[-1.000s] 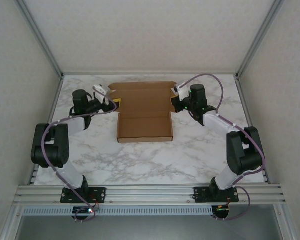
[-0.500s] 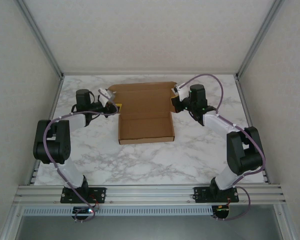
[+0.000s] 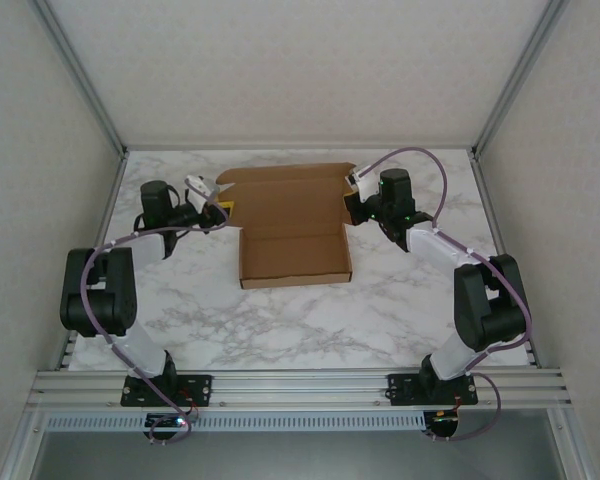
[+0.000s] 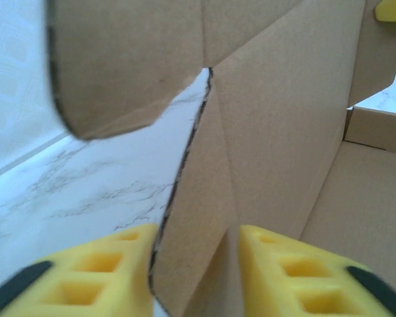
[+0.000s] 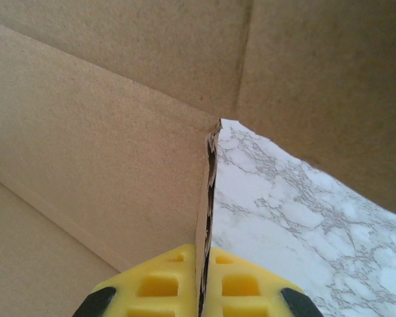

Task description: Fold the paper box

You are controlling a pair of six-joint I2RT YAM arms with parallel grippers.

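Note:
The paper box [image 3: 295, 235] is a brown cardboard sheet on the marble table, its near half formed into a shallow tray and its far panel standing raised. My left gripper [image 3: 223, 207] is at the box's left side. In the left wrist view its yellow fingers [image 4: 112, 271] are closing on either side of a doubled side flap [image 4: 198, 251]. My right gripper [image 3: 348, 200] is at the box's right side. It is shut on the thin edge of a side wall [image 5: 204, 198], with the pads [image 5: 165, 287] tight against the cardboard.
The marble tabletop [image 3: 280, 320] lies bare in front of the box. Metal frame posts [image 3: 100, 110] and pale walls close in the left, right and far sides. A rounded flap [image 4: 125, 66] of the box hangs at the upper left of the left wrist view.
The left gripper's jaws have narrowed around the left side flap while the arm shifted slightly. The box has slid a little to the right. The right arm has stayed put.

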